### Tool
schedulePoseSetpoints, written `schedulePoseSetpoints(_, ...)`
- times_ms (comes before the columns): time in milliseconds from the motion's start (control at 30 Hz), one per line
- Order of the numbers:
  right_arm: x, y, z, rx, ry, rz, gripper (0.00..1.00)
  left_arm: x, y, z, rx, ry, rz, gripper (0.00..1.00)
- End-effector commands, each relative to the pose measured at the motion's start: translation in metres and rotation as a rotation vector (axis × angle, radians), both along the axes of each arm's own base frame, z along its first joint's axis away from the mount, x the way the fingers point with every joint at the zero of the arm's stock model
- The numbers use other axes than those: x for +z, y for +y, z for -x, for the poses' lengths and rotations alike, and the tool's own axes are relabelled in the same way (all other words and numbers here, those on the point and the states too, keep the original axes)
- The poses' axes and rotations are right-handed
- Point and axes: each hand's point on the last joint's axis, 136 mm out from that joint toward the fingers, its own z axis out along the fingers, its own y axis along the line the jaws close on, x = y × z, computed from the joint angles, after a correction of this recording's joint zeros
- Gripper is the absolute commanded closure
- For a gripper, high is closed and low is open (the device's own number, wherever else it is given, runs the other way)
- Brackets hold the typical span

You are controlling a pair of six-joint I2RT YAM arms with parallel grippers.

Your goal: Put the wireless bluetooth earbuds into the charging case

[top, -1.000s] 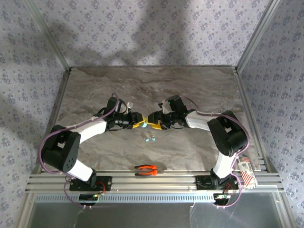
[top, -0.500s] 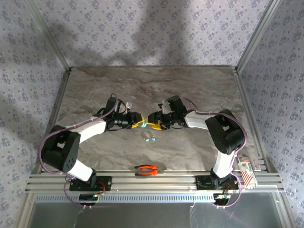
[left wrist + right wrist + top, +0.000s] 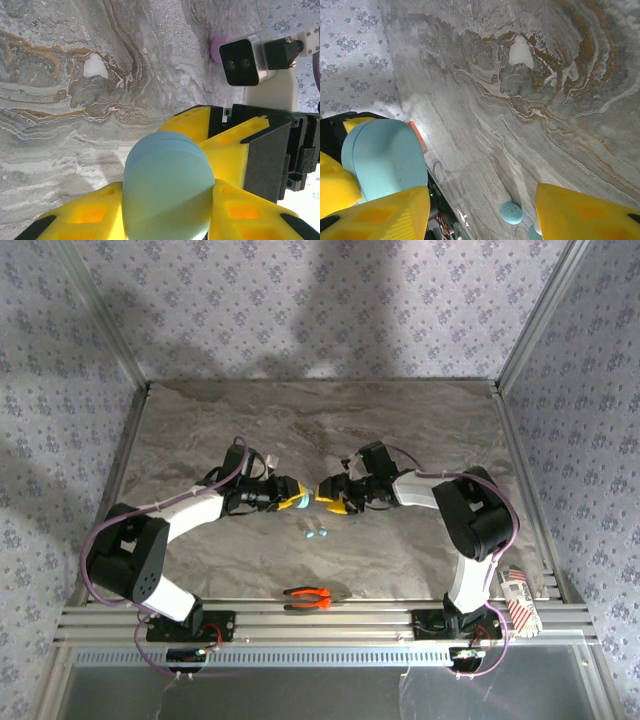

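The left claw [image 3: 290,502] pinches the round teal case [image 3: 167,185] between its yellow fingers [image 3: 90,215]. The right claw [image 3: 480,200] sits just to the right of the case, spread wide with nothing in it. Two tiny teal earbuds [image 3: 316,533] lie on the table [image 3: 400,420] near the case, on the side toward the arm bases. The orange pliers [image 3: 307,596] lie farther that way.
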Motion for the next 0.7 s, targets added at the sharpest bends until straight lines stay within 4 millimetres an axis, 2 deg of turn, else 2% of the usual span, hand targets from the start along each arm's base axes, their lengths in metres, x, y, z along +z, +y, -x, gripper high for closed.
schedulePoseSetpoints(0, 0.026, 0.000, 0.001, 0.022, -0.060, -0.037, 0.40, 0.005, -0.003, -0.002, -0.017, -0.013, 0.004, 0.65)
schedulePoseSetpoints(100, 0.035, 0.011, 0.007, 0.076, -0.086, -0.064, 0.40, 0.005, -0.003, -0.003, -0.017, -0.015, 0.005, 0.65)
schedulePoseSetpoints(267, 0.032, 0.022, 0.015, 0.104, -0.084, -0.080, 0.39, 0.007, -0.004, -0.004, -0.013, -0.017, 0.008, 0.65)
schedulePoseSetpoints(467, 0.033, 0.030, 0.018, 0.110, -0.085, -0.114, 0.39, 0.008, -0.004, -0.004, -0.014, -0.015, 0.009, 0.64)
schedulePoseSetpoints(667, 0.028, 0.029, 0.018, 0.097, -0.080, -0.102, 0.40, 0.008, -0.004, -0.004, -0.015, -0.015, 0.011, 0.65)
